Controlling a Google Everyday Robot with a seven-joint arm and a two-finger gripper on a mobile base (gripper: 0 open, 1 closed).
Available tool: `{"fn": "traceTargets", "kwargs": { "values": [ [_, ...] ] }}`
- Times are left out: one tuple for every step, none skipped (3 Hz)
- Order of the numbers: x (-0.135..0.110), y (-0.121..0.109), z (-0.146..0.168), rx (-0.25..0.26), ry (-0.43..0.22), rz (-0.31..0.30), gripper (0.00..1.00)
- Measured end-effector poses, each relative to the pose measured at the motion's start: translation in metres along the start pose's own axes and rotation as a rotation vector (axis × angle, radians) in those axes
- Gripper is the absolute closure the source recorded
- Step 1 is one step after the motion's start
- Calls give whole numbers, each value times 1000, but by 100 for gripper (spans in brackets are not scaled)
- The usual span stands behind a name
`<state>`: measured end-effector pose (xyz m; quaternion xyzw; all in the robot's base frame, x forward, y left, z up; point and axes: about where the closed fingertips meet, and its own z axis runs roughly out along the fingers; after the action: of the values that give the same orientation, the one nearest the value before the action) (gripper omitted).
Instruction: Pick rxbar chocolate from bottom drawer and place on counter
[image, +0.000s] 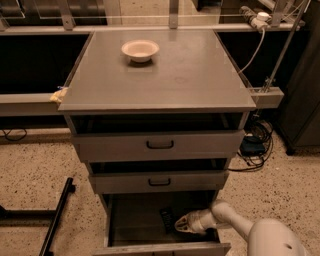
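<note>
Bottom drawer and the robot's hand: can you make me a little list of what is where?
gripper: low inside the bottom drawer, reaching in from the right, just beside the bar
rxbar chocolate: dark bar that seems to lie on the drawer floor, left of the gripper
bottom drawer: pulled open, grey inside
counter: flat grey top, no bar on it yet
bowl: pale, near the back of the counter
task: bar not yet picked up
</note>
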<state>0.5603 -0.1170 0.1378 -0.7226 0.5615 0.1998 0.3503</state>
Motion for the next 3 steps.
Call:
{"fn": "traceTargets", "kwargs": {
  "values": [
    [-23, -20, -16, -12, 30, 18, 100],
    [-53, -46, -45, -17, 73, 29, 100],
    [-82, -71, -88, 0, 138, 31, 100]
  ]
}}
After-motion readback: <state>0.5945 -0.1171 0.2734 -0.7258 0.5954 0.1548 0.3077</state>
